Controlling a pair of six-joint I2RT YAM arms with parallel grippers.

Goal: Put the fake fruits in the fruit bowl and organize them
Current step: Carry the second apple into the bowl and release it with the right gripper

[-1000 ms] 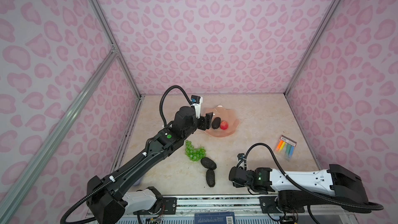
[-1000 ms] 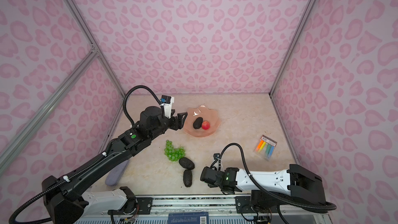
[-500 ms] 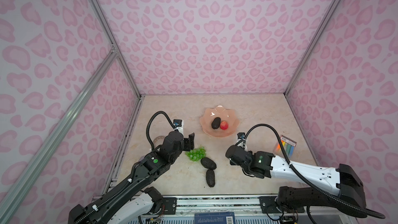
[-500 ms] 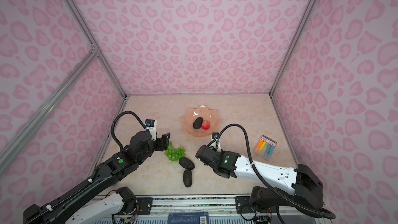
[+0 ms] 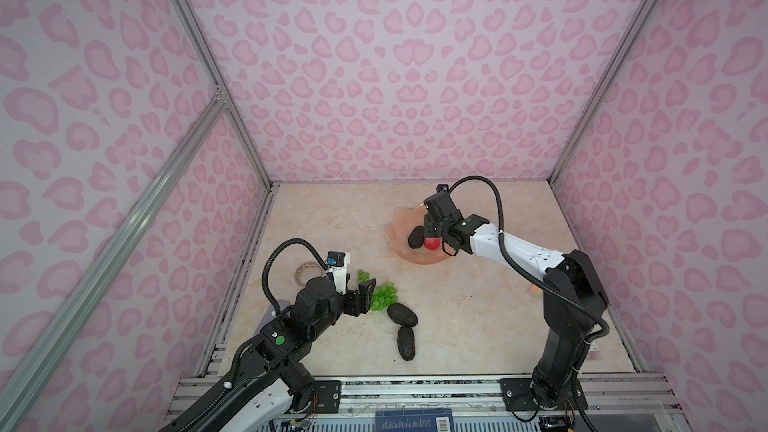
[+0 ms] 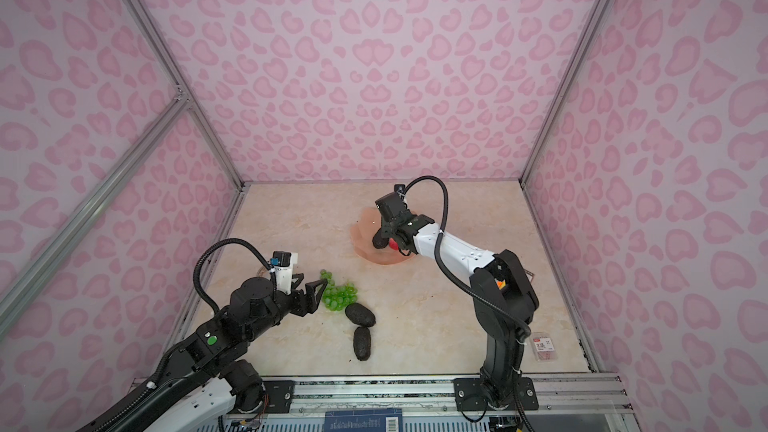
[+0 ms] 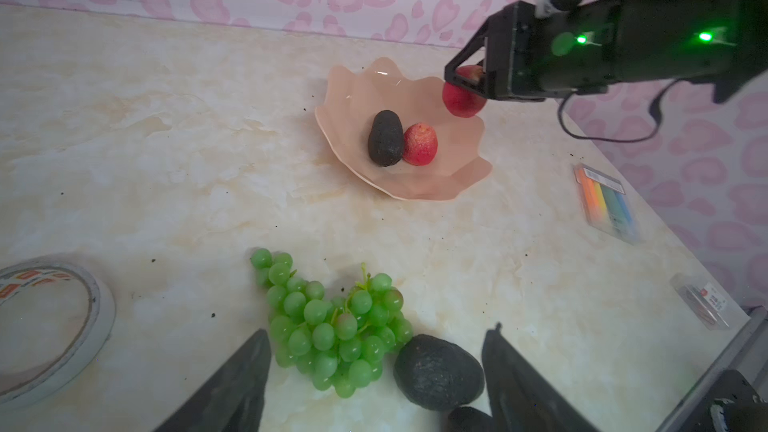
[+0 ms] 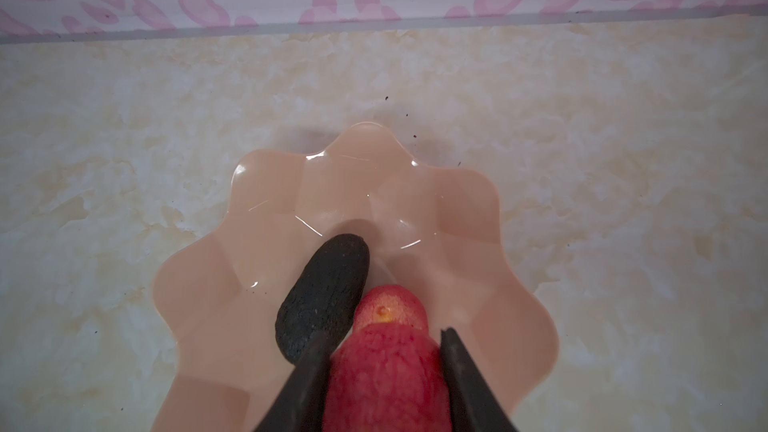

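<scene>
The right gripper [image 8: 383,338] pinches a red ball [image 8: 386,384] between its two dark fingers and holds it in the air over the bowl [image 8: 340,184], clear of the dish floor in the left wrist view. Below it in the bowl lie an avocado [image 7: 385,138] and a second red ball [image 7: 420,144], side by side and touching. The left gripper [image 7: 379,331] stands spread and empty, well above the table [image 7: 166,139], pointing at the bunch of grapes [image 7: 332,326]; no finger touches the bunch. The grapes lie on the table, well apart from the bowl, with a second avocado [image 5: 402,314] just beside them and a third avocado [image 5: 406,342] near it towards the front edge. A tape ring [image 7: 50,326] lies on the table on the bunch's other side, and a pack of coloured strips [image 7: 604,201] lies near the right wall.
</scene>
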